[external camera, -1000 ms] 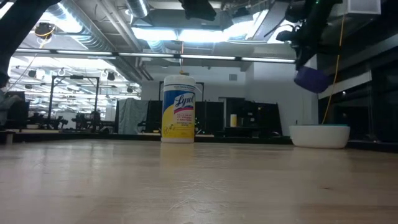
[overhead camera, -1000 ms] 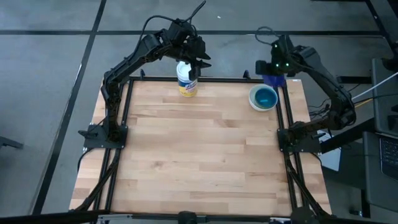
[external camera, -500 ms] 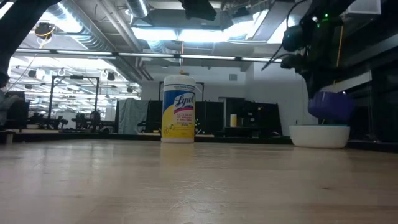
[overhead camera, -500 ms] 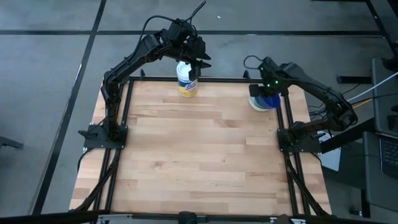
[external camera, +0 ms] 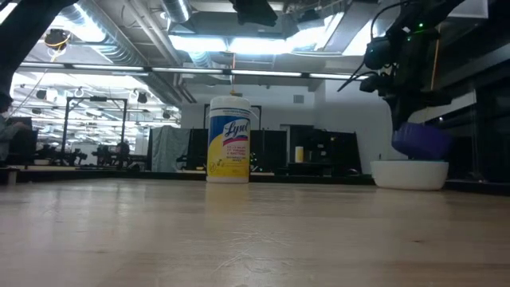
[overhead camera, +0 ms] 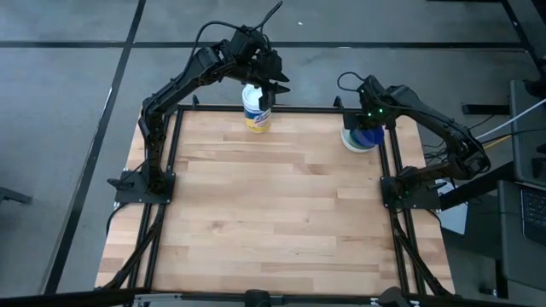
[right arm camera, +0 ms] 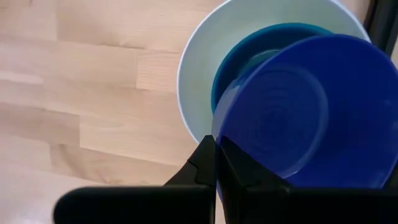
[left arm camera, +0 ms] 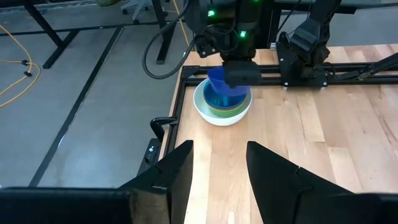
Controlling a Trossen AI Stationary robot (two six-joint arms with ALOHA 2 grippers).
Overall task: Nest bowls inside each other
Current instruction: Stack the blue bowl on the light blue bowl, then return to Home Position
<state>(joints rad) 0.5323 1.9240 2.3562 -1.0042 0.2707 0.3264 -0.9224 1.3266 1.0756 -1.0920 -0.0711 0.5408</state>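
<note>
On the pale wooden slat table (overhead camera: pixel 264 213), the right gripper (right arm camera: pixel 216 163), its fingers pinched tight on the rim of a small round dark blue plastic bowl (right arm camera: pixel 292 118), holds that bowl tilted just above the white plastic bowl (left arm camera: pixel 205 113) at the table's two o'clock corner, where a teal bowl (right arm camera: pixel 242 53) already sits nested. At twelve o'clock the left gripper (overhead camera: pixel 266 92) hangs with fingers parted and empty over a white cylindrical wipes canister with a yellow label (external camera: pixel 229 140).
</note>
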